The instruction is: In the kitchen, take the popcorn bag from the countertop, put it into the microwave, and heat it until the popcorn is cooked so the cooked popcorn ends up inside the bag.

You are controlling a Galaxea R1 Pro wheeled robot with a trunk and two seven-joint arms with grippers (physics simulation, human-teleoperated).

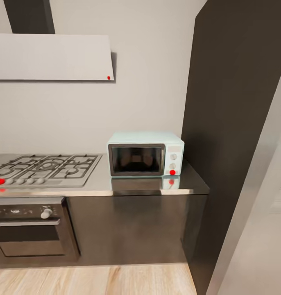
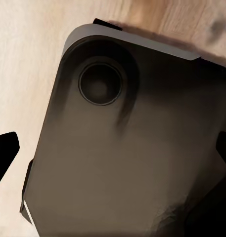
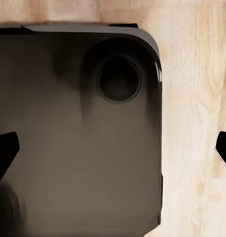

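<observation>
The pale mint-blue microwave [image 1: 145, 154] stands on the grey countertop [image 1: 191, 185] against the wall, its dark glass door facing me and a red light at its lower right. The popcorn bag and the popcorn are out of view. In the left wrist view my left gripper [image 2: 113, 153] hangs open above my own dark base [image 2: 122, 187], its black fingertips [image 2: 4, 153] far apart. The right gripper [image 3: 114, 148] is open in the same way over the base [image 3: 68, 138], with nothing between its fingers.
A steel gas hob [image 1: 46, 167] lies left of the microwave, over a steel oven [image 1: 30, 229]. A hood [image 1: 50, 57] hangs on the wall above. A tall dark cabinet [image 1: 239, 123] closes the counter's right end. Wooden floor [image 1: 95, 280] lies in front.
</observation>
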